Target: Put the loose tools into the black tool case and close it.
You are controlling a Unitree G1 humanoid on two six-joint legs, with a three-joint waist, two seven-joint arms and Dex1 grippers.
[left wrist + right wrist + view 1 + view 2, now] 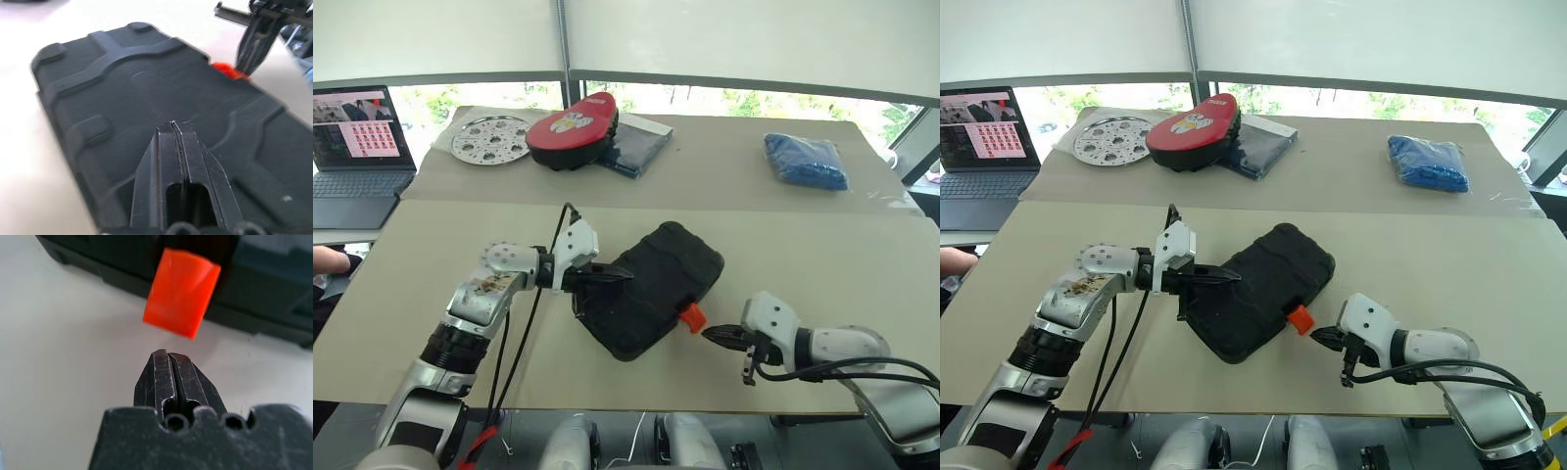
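- The black tool case (651,289) lies closed on the near table, lying at a slant, its textured lid up, roughly midway between the two arms.
- Its orange latch (691,316) sticks out from the near-right edge of the case, flipped outward over the tabletop.
- The left gripper (612,277) has its two black fingers pressed together with nothing between them; its tips reach over the left part of the case lid, and the left wrist view shows them just above the ribbed surface, though I cannot tell whether they touch it.
- The right gripper (715,334) is also clenched empty, its fingers tight against each other. It sits just right of the orange latch, pointing at it, with a small strip of table between the tips and the latch in the right wrist view.
- No loose tools lie on the table around the case.
- On the far table, a red-and-black rounded pad (573,130) rests partly on a dark folded item (636,147), with a round perforated metal plate (490,138) just left of it.
- A blue bundle in clear wrap (806,161) lies far right on the same far table, well apart from the pad.
- An open laptop (357,147) stands at the far left edge of the scene, its screen lit.
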